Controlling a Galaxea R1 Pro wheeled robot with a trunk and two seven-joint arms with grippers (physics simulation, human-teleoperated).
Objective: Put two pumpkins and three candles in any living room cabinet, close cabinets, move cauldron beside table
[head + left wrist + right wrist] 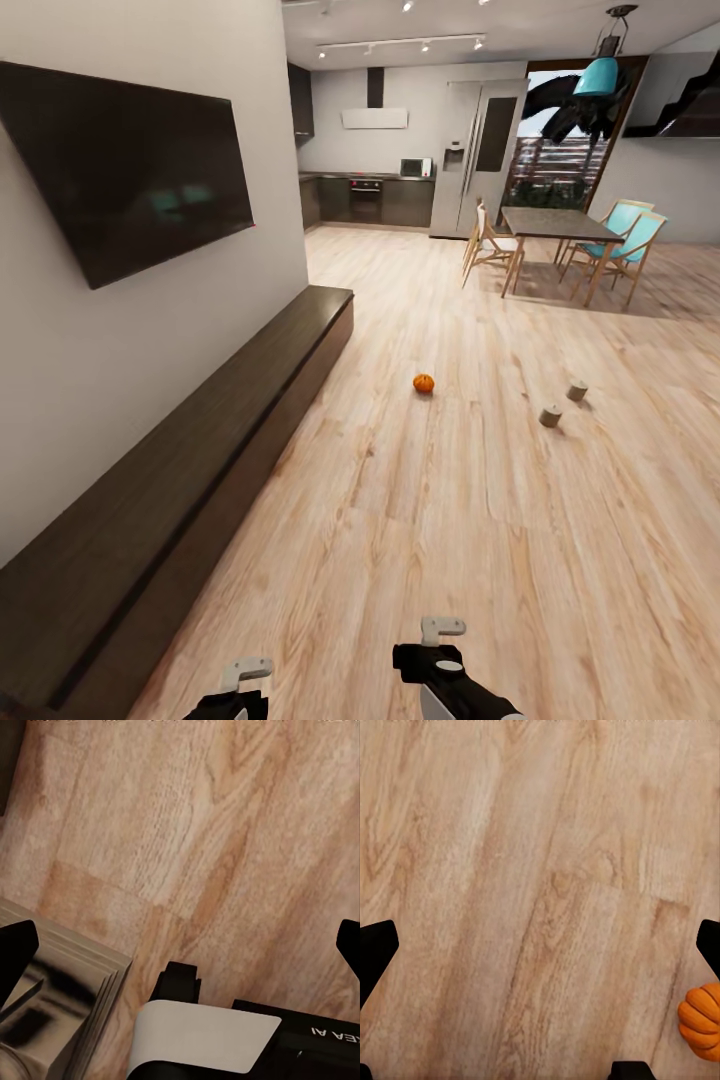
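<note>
Robot faces living room floor, both grippers spread, empty. Pumpkin (424, 383) sits mid-floor, near cabinet (200, 470); two candles (550, 415) farther right. Risk: round pumpkin rolling off if nudged during grab.

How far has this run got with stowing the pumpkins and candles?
Nothing looks stowed. A small ribbed orange pumpkin and two stubby tan candles sit on the plank floor; both open grippers hold nothing. The long dark brown cabinet looks closed. Everything remains.

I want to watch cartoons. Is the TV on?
Off. The wall TV is black, showing only faint reflections, no picture.
</note>
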